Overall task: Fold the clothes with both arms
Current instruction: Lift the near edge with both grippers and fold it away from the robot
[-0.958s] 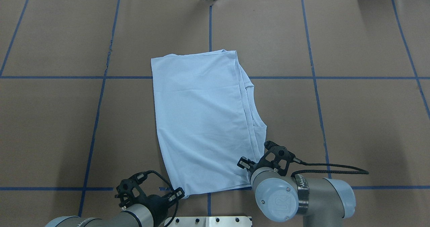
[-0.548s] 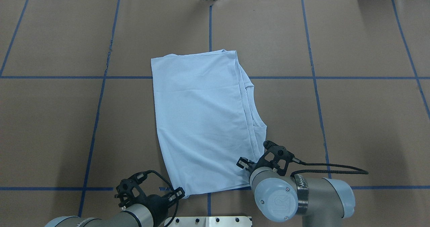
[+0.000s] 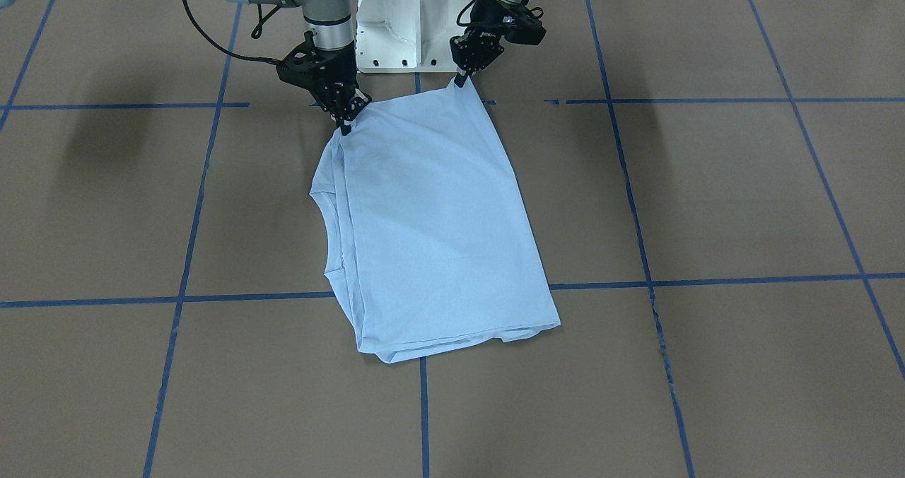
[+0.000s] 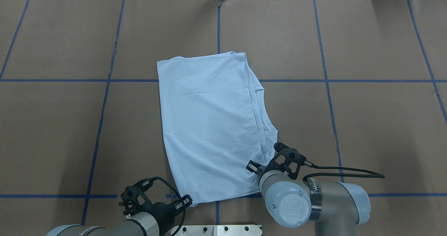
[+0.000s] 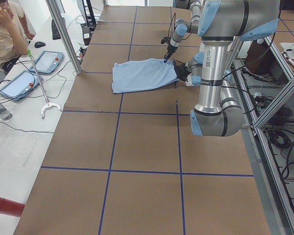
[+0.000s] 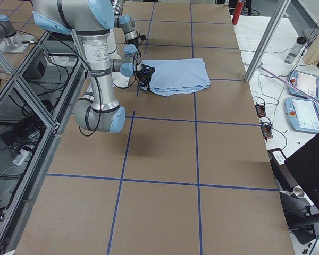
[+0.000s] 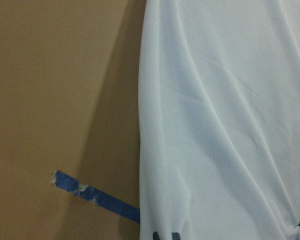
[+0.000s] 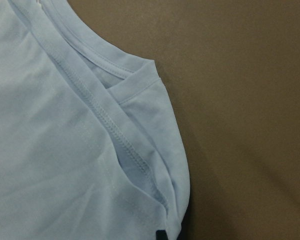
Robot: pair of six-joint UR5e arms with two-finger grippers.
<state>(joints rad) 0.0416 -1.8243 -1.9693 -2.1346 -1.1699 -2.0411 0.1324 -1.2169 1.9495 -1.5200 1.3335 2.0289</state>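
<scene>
Both grippers are pinching cloth. The left gripper (image 3: 461,76) and the right gripper (image 3: 344,123) are each holding one near corner of the shirt, with fingertips pressed together and the fabric peaking slightly at each grip.

The table (image 4: 384,124) is carrying the shirt (image 4: 209,124), which is lying flat around the middle. It is sitting closer to the robot's edge than to the far edge, and well apart from both side edges.

Its long axis is running from the robot's edge toward the far edge and leaning a little to the left side as it goes. Nearly all the cloth is therefore stretching away from the grippers, not beside them.

Neither arm is nearer, since each is sitting at its own end of the short near edge. The coming fold is probably calling for both to lift together and travel along that axis.

Down the shirt's right side a stitched seam (image 8: 110,122) is showing over loose layers, which may slip.
</scene>
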